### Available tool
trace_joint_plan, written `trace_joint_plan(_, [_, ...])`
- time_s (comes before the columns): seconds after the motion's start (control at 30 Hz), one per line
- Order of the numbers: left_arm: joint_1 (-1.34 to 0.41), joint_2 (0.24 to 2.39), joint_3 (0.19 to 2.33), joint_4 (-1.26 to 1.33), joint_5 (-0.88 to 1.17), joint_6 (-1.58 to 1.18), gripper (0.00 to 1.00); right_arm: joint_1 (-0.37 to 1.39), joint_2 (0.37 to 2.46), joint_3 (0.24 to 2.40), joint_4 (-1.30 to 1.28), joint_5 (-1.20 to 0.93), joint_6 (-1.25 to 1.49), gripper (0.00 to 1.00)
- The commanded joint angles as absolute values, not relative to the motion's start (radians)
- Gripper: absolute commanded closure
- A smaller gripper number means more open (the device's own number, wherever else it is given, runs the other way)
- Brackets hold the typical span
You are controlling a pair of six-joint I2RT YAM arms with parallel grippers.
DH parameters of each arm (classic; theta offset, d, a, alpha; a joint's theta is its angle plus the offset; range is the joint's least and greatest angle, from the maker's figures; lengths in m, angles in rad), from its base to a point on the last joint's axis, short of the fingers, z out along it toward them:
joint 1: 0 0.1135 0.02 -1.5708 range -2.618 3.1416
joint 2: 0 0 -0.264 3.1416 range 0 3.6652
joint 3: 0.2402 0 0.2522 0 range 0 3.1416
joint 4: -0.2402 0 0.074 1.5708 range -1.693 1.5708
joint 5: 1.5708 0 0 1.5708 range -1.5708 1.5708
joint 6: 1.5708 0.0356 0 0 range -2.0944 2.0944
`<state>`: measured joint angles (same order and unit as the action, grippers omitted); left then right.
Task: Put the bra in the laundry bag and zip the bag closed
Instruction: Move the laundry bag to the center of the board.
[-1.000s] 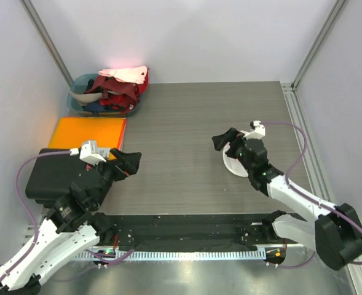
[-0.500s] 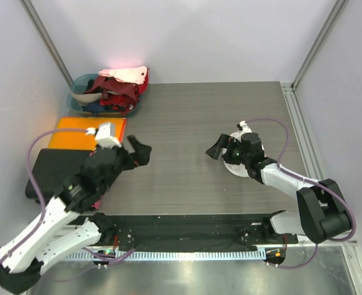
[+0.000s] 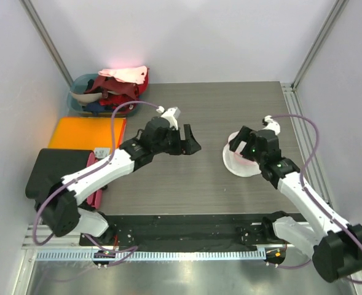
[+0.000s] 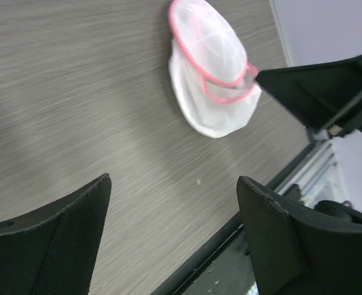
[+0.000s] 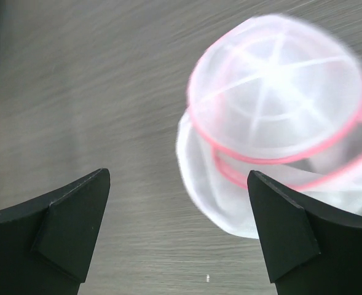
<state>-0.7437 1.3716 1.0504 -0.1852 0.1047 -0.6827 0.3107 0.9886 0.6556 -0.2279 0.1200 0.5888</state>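
The laundry bag [image 3: 237,162], a small white mesh pouch with pink trim, lies on the table right of centre. In the left wrist view the laundry bag [image 4: 212,69] shows two pink-edged halves slightly apart. My right gripper [image 3: 238,142] hangs open just above its left edge, and in the right wrist view the laundry bag [image 5: 273,126] lies ahead of the right gripper [image 5: 177,174], mostly to the right. My left gripper [image 3: 189,143] is open over bare table, a short way left of the bag, with nothing in the left gripper [image 4: 174,181]. I cannot pick out the bra.
A teal bin [image 3: 80,102] heaped with red, white and pink clothes stands at the back left. An orange flat sheet [image 3: 87,133] and a black block [image 3: 50,174] lie along the left edge. A metal rail [image 3: 300,132] runs along the table's right side.
My left arm has swung from near its base out to the table's middle, toward the bag. My right gripper has shifted slightly right and now hangs over the bag's left edge.
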Motion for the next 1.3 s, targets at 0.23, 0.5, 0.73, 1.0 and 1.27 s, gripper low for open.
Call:
trace_joint_plan(0.23, [-0.834,1.989,1.365,0.055,0.215,-0.854,0.33,0.207,0.989,0.836,-0.537,0.269,0.453,0.0])
trace_joint_plan(0.5, [-0.871,2.19,1.52,0.051,0.213,-0.922,0.48,0.209,1.062,0.854,-0.581,0.163,0.304,0.15])
trace_joint_plan(0.73, [-0.864,2.217,1.506,0.023,0.209,-0.937,1.0,0.29,1.114,0.854,-0.56,0.207,0.284,0.23])
trace_joint_plan(1.0, [-0.798,2.001,1.35,-0.19,0.143,-0.686,1.0,0.575,1.31,0.907,-0.497,0.331,0.25,0.34])
trace_joint_plan(1.27, [-0.704,1.813,1.197,-0.322,0.213,-0.486,1.0,0.721,1.431,0.946,-0.355,0.287,0.184,0.39])
